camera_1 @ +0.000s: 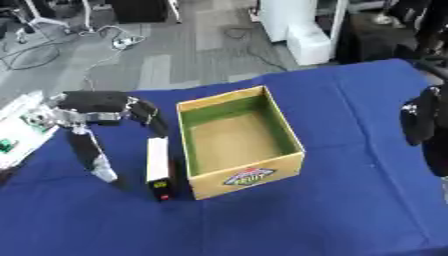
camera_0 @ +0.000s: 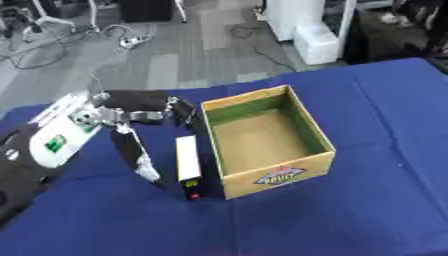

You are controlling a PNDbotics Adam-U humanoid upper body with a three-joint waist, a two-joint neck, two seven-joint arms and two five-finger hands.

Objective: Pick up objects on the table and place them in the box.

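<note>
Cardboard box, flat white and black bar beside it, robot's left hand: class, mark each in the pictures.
Cardboard box (camera_0: pixel 278 176): left eye view, front wall.
Bar (camera_0: pixel 187 159): left eye view, white top face.
Left hand (camera_1: pixel 94 102): right eye view, back of hand.

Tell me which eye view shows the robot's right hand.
The right eye view: the black right hand shows at its right edge, above the blue tablecloth, though I cannot tell its finger pose. The left eye view shows none of it.

This looks like a lab or workshop. Loose cables (camera_0: pixel 52 47) lie on the grey floor (camera_0: pixel 175 60). White machines (camera_0: pixel 302 22) stand behind a blue-covered table (camera_0: pixel 350 210).
</note>
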